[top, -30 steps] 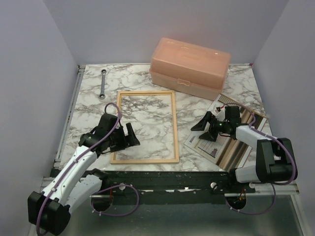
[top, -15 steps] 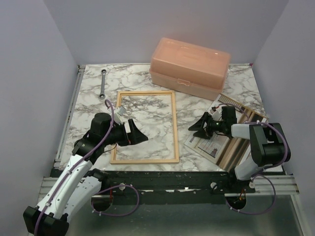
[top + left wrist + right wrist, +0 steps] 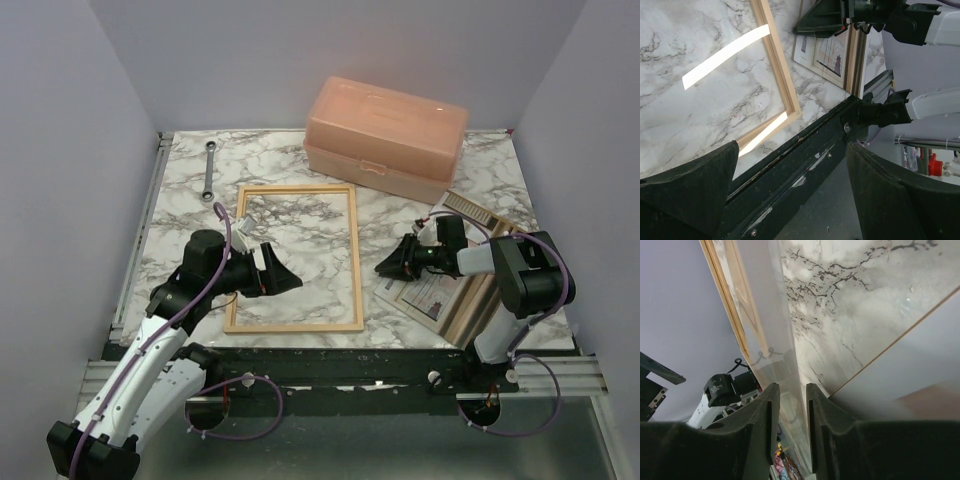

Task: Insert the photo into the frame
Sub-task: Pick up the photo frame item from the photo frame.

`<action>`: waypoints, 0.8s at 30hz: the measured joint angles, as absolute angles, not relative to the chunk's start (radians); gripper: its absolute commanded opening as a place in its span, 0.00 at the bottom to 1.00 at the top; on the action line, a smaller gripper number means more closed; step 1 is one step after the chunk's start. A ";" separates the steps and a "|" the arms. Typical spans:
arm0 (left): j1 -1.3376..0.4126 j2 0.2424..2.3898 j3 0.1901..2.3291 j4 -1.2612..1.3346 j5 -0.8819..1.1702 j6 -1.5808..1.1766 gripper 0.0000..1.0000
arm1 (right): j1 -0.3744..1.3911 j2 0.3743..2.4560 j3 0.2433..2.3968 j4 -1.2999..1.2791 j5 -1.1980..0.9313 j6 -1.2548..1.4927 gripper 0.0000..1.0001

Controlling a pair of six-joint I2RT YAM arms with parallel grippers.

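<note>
Room: pale lilac walls (image 3: 60, 150) round a marble-patterned desk (image 3: 180, 205).

Item 1, the frame (image 3: 357, 262): thin light wood, lying flat mid-desk, with bare marble showing through its opening.

Item 2, the photo (image 3: 428, 293): lying to the right of the frame and apart from it, near the front edge, on top of a brown board (image 3: 478, 308).

Item 3, peach box (image 3: 385, 138): lid closed, at the back of the desk.

Item 4, wrench (image 3: 209, 172): back left, flat on the desk.

Item 5, left arm (image 3: 160, 330): the left jaws stand wide apart over the frame's near-left part, with nothing between them.

Item 6, right arm (image 3: 520, 280): the right jaws sit low at the photo's left edge, drawn close with a narrow gap. A pale thin sheet runs into the gap. I cannot tell whether it is clamped.
</note>
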State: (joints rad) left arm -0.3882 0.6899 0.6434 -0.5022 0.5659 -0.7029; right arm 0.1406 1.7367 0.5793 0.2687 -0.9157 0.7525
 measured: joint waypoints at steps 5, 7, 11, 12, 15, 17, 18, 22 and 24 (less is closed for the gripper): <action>-0.388 0.690 0.633 -0.503 0.566 -0.702 0.91 | 0.141 1.740 0.580 0.277 -0.918 0.760 0.20; -0.388 0.690 0.628 -0.503 0.566 -0.702 0.90 | 0.141 1.740 0.580 0.279 -0.923 0.761 0.12; -0.388 0.690 0.617 -0.503 0.565 -0.702 0.91 | 0.141 1.724 0.584 0.274 -0.936 0.760 0.05; -0.388 0.690 0.614 -0.503 0.565 -0.702 0.91 | 0.141 1.716 0.590 0.262 -0.937 0.753 0.04; -0.388 0.688 0.609 -0.509 0.560 -0.702 0.91 | 0.142 1.687 0.619 0.205 -0.936 0.723 0.03; -0.388 0.683 0.609 -0.519 0.546 -0.701 0.91 | 0.142 1.652 0.639 0.157 -0.936 0.703 0.02; -0.388 0.680 0.609 -0.522 0.534 -0.700 0.91 | 0.143 1.632 0.649 0.131 -0.935 0.694 0.02; -0.388 0.667 0.609 -0.546 0.477 -0.699 0.91 | 0.143 1.534 0.695 0.022 -0.929 0.661 0.02; -0.388 0.669 0.609 -0.564 0.445 -0.699 0.91 | 0.143 1.480 0.720 -0.031 -0.928 0.651 0.02</action>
State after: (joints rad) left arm -0.3878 0.6685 0.6086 -0.5644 0.4454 -0.6994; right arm 0.1432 1.4803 0.7197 -0.0311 -0.9276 0.6514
